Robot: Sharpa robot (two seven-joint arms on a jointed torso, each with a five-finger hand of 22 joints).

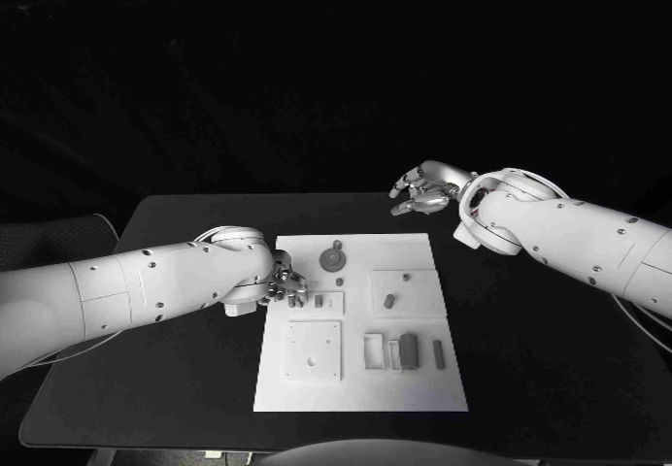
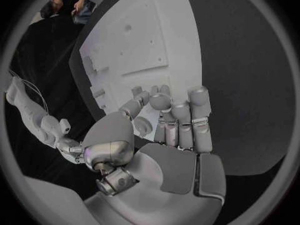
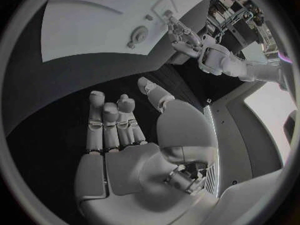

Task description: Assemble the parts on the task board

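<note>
The white task board (image 1: 420,262) lies in the middle of the black table. On it sit a round grey part (image 1: 332,258), a small peg (image 1: 403,277), a short block (image 1: 389,301) and long bars (image 1: 409,351) near a rectangular frame (image 1: 373,349). My left hand (image 1: 285,285) hangs over the board's left edge, fingers bunched downward beside two small parts (image 1: 322,301). In the left wrist view the thumb (image 2: 134,107) lies close to the fingertips (image 2: 164,99) above the board (image 2: 150,40); any part between them is hidden. My right hand (image 1: 423,192) hovers beyond the board's far right corner, fingers (image 3: 115,120) apart and holding nothing.
A square plate (image 1: 313,349) with small holes occupies the board's near left. The right wrist view shows the board (image 3: 94,30), the round part (image 3: 139,35) and my left hand (image 3: 182,39) across it. Bare black table (image 1: 546,369) surrounds the board on all sides.
</note>
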